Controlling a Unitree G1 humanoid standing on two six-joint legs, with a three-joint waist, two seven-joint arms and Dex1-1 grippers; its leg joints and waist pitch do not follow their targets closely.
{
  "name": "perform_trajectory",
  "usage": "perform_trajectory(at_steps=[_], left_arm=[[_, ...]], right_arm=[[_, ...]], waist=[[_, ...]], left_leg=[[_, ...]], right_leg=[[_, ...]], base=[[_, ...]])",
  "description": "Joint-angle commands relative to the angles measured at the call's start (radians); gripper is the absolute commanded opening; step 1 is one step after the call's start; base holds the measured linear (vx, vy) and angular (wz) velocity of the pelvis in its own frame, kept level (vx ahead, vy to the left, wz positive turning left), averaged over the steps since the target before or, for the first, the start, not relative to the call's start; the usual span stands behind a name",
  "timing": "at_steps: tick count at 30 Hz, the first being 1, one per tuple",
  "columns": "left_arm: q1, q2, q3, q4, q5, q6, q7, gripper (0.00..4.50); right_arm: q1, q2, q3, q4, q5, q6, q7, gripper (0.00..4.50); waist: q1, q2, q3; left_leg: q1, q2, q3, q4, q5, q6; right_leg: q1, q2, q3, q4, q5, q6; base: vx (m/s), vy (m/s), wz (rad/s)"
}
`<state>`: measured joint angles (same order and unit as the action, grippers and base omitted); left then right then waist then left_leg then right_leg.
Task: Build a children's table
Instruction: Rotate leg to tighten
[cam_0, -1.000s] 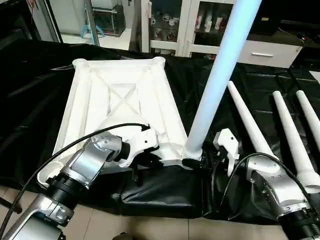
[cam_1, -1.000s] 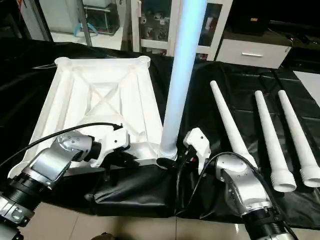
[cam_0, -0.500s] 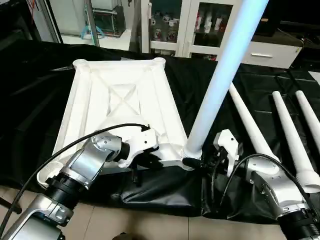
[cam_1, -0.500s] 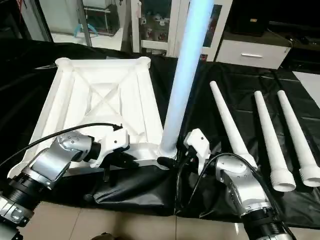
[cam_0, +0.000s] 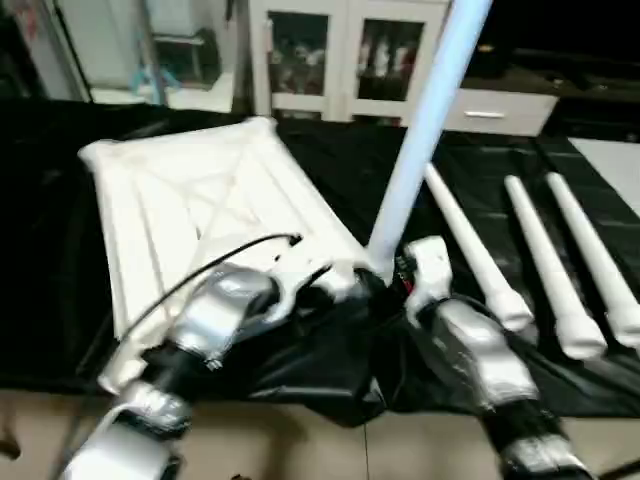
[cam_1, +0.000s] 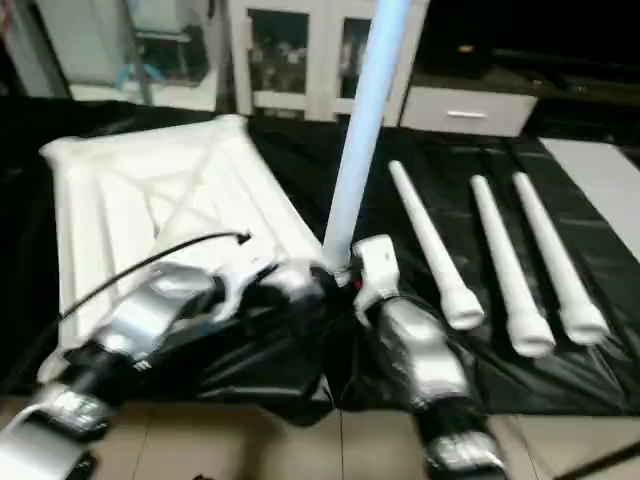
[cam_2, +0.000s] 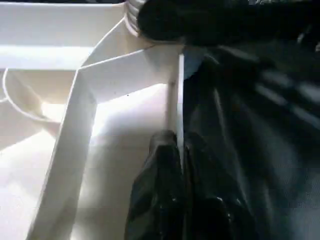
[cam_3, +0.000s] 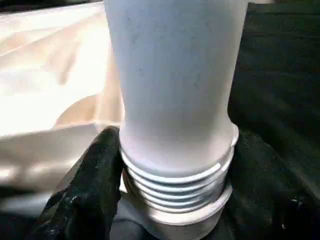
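Left pincer (cam_2: 181, 185) pinches white ribbed plastic tabletop (cam_0: 190, 200) rim; right pincer (cam_3: 172, 175) grips threaded base of upright white tubular leg (cam_0: 425, 120) at its corner.

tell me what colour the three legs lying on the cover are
White, all three legs, lying side by side on the black cover; clearest in the right eye view.

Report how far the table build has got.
Done: nothing fully. In hand: one leg stands in the tabletop corner socket, threads still showing, right gripper around its base, left gripper pinching the rim. Left: three legs lying on the black cover.
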<state>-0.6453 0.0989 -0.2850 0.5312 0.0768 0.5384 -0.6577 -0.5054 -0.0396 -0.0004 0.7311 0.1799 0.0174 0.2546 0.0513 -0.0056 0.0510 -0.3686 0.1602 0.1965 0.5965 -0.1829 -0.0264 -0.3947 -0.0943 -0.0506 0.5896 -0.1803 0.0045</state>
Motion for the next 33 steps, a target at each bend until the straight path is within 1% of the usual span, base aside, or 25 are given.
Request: perform_trajectory(at_steps=[1, 3, 4, 6, 9, 11, 12, 13, 16, 17, 18, 19, 20, 22, 23, 24, 25, 26, 27, 28, 29, 30, 31, 32, 33], left_arm=[[-0.032, -0.076, 0.063, 0.028, -0.054, -0.031, 0.118, 0.0], [-0.053, -0.115, 0.08, 0.075, -0.054, -0.049, 0.187, 0.0], [-0.057, -0.13, 0.088, 0.084, -0.052, -0.058, 0.203, 0.0], [-0.058, -0.141, 0.089, 0.082, -0.047, -0.06, 0.201, 0.0], [-0.051, -0.136, 0.08, 0.065, -0.043, -0.053, 0.182, 0.0], [-0.046, -0.124, 0.07, 0.059, -0.037, -0.051, 0.165, 0.0], [-0.046, -0.124, 0.07, 0.059, -0.037, -0.051, 0.165, 0.0], [-0.045, -0.112, 0.063, 0.062, -0.035, -0.055, 0.149, 0.0], [-0.04, -0.095, 0.05, 0.055, -0.033, -0.055, 0.119, 0.0], [-0.032, -0.081, 0.038, 0.04, -0.03, -0.051, 0.091, 0.0], [-0.025, -0.068, 0.027, 0.026, -0.03, -0.044, 0.065, 0.0], [-0.014, -0.05, 0.013, 0.008, -0.03, -0.038, 0.029, 0.0], [0.007, -0.016, -0.013, -0.028, -0.035, -0.026, -0.04, 0.0], [0.022, 0.007, -0.03, -0.052, -0.041, -0.02, -0.088, 0.0], [0.034, 0.03, -0.043, -0.07, -0.042, -0.023, -0.124, 0.0], [0.047, 0.057, -0.058, -0.086, -0.042, -0.032, -0.162, 0.0], [0.06, 0.084, -0.074, -0.102, -0.041, -0.046, -0.2, 0.0], [0.078, 0.132, -0.1, -0.127, -0.038, -0.059, -0.259, 0.0], [0.078, 0.134, -0.101, -0.128, -0.037, -0.06, -0.261, 0.0], [0.092, 0.178, -0.12, -0.147, -0.033, -0.081, -0.314, 0.0], [0.094, 0.183, -0.122, -0.151, -0.033, -0.082, -0.32, 0.0], [0.102, 0.211, -0.133, -0.166, -0.035, -0.101, -0.36, 0.0], [0.106, 0.225, -0.139, -0.173, -0.037, -0.114, -0.382, 0.0], [0.106, 0.225, -0.139, -0.173, -0.037, -0.114, -0.382, 0.0], [0.114, 0.259, -0.152, -0.196, -0.035, -0.123, -0.43, 0.0]], right_arm=[[-0.006, 0.039, -0.021, 0.117, 0.0, 0.019, -0.102, 2.73], [-0.044, 0.077, -0.033, 0.167, 0.007, -0.006, -0.161, 2.73], [-0.061, 0.093, -0.036, 0.193, 0.002, -0.022, -0.178, 2.73], [-0.079, 0.107, -0.04, 0.219, -0.007, -0.043, -0.188, 2.73], [-0.089, 0.115, -0.035, 0.232, -0.019, -0.067, -0.169, 2.73], [-0.094, 0.123, -0.034, 0.224, -0.017, -0.13, -0.115, 2.73], [-0.094, 0.123, -0.034, 0.224, -0.017, -0.13, -0.115, 2.73], [-0.091, 0.124, -0.039, 0.211, -0.008, -0.177, -0.073, 3.29], [-0.086, 0.118, -0.039, 0.2, -0.007, -0.204, -0.043, 3.6], [-0.077, 0.109, -0.034, 0.181, -0.008, -0.211, -0.019, 3.71], [-0.069, 0.101, -0.029, 0.165, -0.009, -0.215, -0.004, 3.71], [-0.058, 0.089, -0.024, 0.145, -0.011, -0.219, 0.015, 3.86], [-0.032, 0.065, -0.01, 0.099, -0.01, -0.221, 0.062, 3.86], [-0.014, 0.049, -0.004, 0.067, -0.008, -0.221, 0.098, 3.94], [0.006, 0.032, 0.001, 0.031, 0.002, -0.206, 0.138, 3.94], [0.03, 0.011, 0.005, -0.012, 0.018, -0.182, 0.181, 3.94], [0.053, -0.011, 0.01, -0.053, 0.031, -0.162, 0.226, 3.94], [0.097, -0.06, 0.03, -0.126, 0.046, -0.126, 0.308, 3.94], [0.099, -0.062, 0.03, -0.129, 0.046, -0.125, 0.311, 3.94], [0.146, -0.123, 0.057, -0.211, 0.056, -0.091, 0.396, 3.94], [0.153, -0.131, 0.06, -0.223, 0.057, -0.086, 0.409, 3.94], [0.183, -0.17, 0.073, -0.278, 0.067, -0.061, 0.467, 3.94], [0.198, -0.19, 0.078, -0.305, 0.074, -0.048, 0.495, 3.94], [0.198, -0.19, 0.078, -0.305, 0.074, -0.048, 0.495, 3.94], [0.23, -0.243, 0.097, -0.362, 0.083, -0.019, 0.563, 3.94]], waist=[[-0.005, -0.004, -0.05], [-0.008, 0.0, -0.051], [-0.009, -0.005, -0.05], [-0.01, -0.003, -0.049], [-0.008, -0.004, -0.052], [-0.007, -0.004, -0.051], [-0.007, -0.005, -0.052], [-0.005, -0.005, -0.052], [0.0, -0.006, -0.053], [-0.003, -0.008, -0.054], [0.0, -0.007, -0.056], [0.002, -0.008, -0.059], [0.003, -0.009, -0.059], [0.008, -0.009, -0.057], [0.012, -0.005, -0.059], [0.017, -0.005, -0.061], [0.022, -0.005, -0.061], [0.028, -0.004, -0.06], [0.031, -0.003, -0.061], [0.035, -0.001, -0.062], [0.045, 0.002, -0.065], [0.041, 0.0, -0.064], [0.047, 0.001, -0.067], [0.048, -0.001, -0.067], [0.049, 0.0, -0.065]], left_leg=[[0.03, 0.06, -0.058, -0.093, -0.534, -0.065], [0.031, 0.059, -0.054, -0.097, -0.527, -0.055], [0.031, 0.059, -0.052, -0.098, -0.53, -0.049], [0.032, 0.058, -0.05, -0.097, -0.537, -0.041], [0.027, 0.06, -0.049, -0.1, -0.516, -0.03], [0.025, 0.06, -0.046, -0.1, -0.502, -0.02], [0.024, 0.06, -0.045, -0.1, -0.498, -0.017], [0.024, 0.06, -0.044, -0.1, -0.487, -0.013], [0.018, 0.063, -0.042, -0.101, -0.446, 0.005], [0.008, 0.063, -0.045, -0.103, -0.424, 0.009], [0.009, 0.064, -0.044, -0.103, -0.412, 0.011], [0.009, 0.065, -0.039, -0.1, -0.376, 0.02], [0.006, 0.065, -0.036, -0.098, -0.347, 0.034], [0.007, 0.068, -0.034, -0.098, -0.338, 0.046], [0.012, 0.068, -0.031, -0.096, -0.329, 0.043], [0.012, 0.068, -0.031, -0.095, -0.319, 0.044], [0.009, 0.07, -0.03, -0.097, -0.289, 0.051], [0.013, 0.074, -0.028, -0.097, -0.277, 0.053], [0.014, 0.073, -0.028, -0.096, -0.266, 0.055], [0.013, 0.073, -0.026, -0.096, -0.243, 0.058], [0.023, 0.077, -0.024, -0.092, -0.222, 0.059], [0.018, 0.075, -0.023, -0.092, -0.209, 0.062], [0.016, 0.075, -0.023, -0.091, -0.183, 0.069], [0.014, 0.074, -0.023, -0.089, -0.166, 0.077], [0.014, 0.073, -0.023, -0.089, -0.167, 0.079]], right_leg=[[0.012, -0.067, 0.018, -0.106, -0.568, -0.11], [0.01, -0.064, 0.018, -0.108, -0.521, -0.117], [0.01, -0.063, 0.018, -0.109, -0.5, -0.121], [0.007, -0.065, 0.018, -0.111, -0.504, -0.121], [0.011, -0.068, 0.022, -0.106, -0.464, -0.128], [0.01, -0.069, 0.025, -0.105, -0.451, -0.136], [0.011, -0.069, 0.025, -0.105, -0.447, -0.138], [0.012, -0.069, 0.027, -0.105, -0.441, -0.142], [0.015, -0.072, 0.03, -0.101, -0.407, -0.156], [0.024, -0.072, 0.03, -0.096, -0.398, -0.158], [0.024, -0.073, 0.031, -0.095, -0.388, -0.16], [0.023, -0.073, 0.034, -0.09, -0.341, -0.174], [0.025, -0.071, 0.035, -0.087, -0.312, -0.185], [0.023, -0.07, 0.035, -0.089, -0.334, -0.189], [0.019, -0.07, 0.037, -0.089, -0.338, -0.192], [0.021, -0.071, 0.037, -0.088, -0.328, -0.193], [0.026, -0.068, 0.037, -0.082, -0.292, -0.194], [0.024, -0.065, 0.036, -0.081, -0.265, -0.195], [0.024, -0.064, 0.035, -0.078, -0.252, -0.199], [0.026, -0.062, 0.035, -0.074, -0.217, -0.207], [0.022, -0.06, 0.034, -0.067, -0.169, -0.216], [0.024, -0.057, 0.034, -0.063, -0.14, -0.226], [0.031, -0.057, 0.032, -0.057, -0.1, -0.233], [0.033, -0.059, 0.032, -0.054, -0.077, -0.24], [0.032, -0.058, 0.031, -0.055, -0.082, -0.242]], base=[[0.0, 0.0, 0.0], [0.0, 0.0, 0.0], [0.0, 0.0, 0.0], [0.0, 0.0, 0.0], [0.0, 0.0, 0.0], [0.0, 0.0, 0.0], [0.0, 0.0, 0.0], [0.0, 0.0, 0.0], [0.0, 0.0, 0.0], [0.0, 0.0, 0.0], [0.0, 0.0, 0.0], [0.0, 0.0, 0.0], [0.0, 0.0, 0.0], [0.0, 0.0, 0.0], [0.0, 0.0, 0.0], [0.0, 0.0, 0.0], [0.0, 0.0, 0.0], [0.0, 0.0, 0.0], [0.0, 0.0, 0.0], [0.053, -0.016, 0.03], [0.056, -0.004, 0.03], [0.056, -0.004, 0.03], [0.0, 0.0, 0.0], [0.0, 0.0, 0.0], [0.0, 0.0, 0.0]])
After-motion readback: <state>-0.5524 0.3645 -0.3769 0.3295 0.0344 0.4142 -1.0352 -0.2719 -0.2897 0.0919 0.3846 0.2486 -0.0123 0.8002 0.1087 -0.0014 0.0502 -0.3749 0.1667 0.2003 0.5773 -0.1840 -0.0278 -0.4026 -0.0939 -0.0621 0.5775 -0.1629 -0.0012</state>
